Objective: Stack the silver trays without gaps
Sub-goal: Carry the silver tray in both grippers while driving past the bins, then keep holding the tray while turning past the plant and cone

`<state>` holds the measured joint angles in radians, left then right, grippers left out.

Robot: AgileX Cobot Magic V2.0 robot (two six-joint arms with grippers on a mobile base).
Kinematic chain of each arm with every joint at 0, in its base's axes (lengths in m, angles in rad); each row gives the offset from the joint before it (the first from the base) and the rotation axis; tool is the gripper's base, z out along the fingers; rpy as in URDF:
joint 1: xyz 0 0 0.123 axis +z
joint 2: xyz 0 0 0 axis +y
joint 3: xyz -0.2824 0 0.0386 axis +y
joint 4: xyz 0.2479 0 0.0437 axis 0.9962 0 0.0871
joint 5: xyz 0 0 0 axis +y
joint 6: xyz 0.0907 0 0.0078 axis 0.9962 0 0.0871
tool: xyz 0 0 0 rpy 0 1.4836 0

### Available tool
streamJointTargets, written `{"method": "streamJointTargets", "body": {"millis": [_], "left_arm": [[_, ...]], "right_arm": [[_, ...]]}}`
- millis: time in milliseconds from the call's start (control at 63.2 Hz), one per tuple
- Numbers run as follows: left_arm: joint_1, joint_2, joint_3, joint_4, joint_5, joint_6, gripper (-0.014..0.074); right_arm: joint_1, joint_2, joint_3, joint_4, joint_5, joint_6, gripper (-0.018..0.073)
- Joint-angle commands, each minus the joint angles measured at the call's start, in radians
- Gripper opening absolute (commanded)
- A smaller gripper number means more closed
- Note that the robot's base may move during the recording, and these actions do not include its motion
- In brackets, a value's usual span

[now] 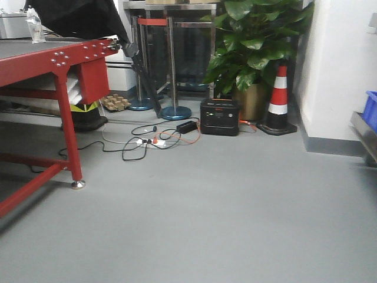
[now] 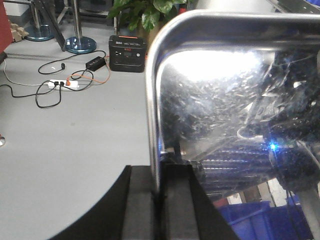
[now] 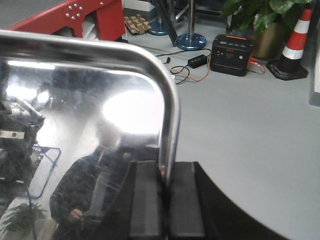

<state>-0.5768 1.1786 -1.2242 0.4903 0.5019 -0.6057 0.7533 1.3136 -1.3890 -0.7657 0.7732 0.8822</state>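
In the left wrist view a silver tray (image 2: 225, 100) fills the right half, held up above the floor. My left gripper (image 2: 159, 170) is shut on its left rim, one pad on each side of the thin edge. In the right wrist view a silver tray (image 3: 90, 100) fills the left half, and my right gripper (image 3: 166, 167) is shut on its right rim. I cannot tell whether both grippers hold the same tray. The mirror surface shows blurred reflections. The front view shows no tray and no gripper.
A red steel table (image 1: 59, 59) stands at the left. A black power station (image 1: 220, 116), cables (image 1: 147, 141), stanchions (image 1: 172, 65), a potted plant (image 1: 253, 41) and a traffic cone (image 1: 278, 97) line the back. A blue bin (image 1: 371, 109) sits at the right edge, and blue bins (image 2: 250, 220) lie below the tray.
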Motion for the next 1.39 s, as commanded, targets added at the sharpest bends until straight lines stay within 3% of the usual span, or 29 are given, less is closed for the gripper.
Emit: {"method": "streamJointTargets", "body": {"millis": [0,1377], "left_arm": [[-0.016,-0.004,-0.013,-0.007,-0.109,-0.001,-0.0017],[-0.014,-0.004,-0.013,-0.009,-0.109,-0.001,-0.0017]], "right_arm": [[0.015,0.0,-0.015,0.017,-0.162,-0.009,-0.0078],[0.015,0.0,-0.015,0.017,-0.185,-0.009,-0.0078]]}}
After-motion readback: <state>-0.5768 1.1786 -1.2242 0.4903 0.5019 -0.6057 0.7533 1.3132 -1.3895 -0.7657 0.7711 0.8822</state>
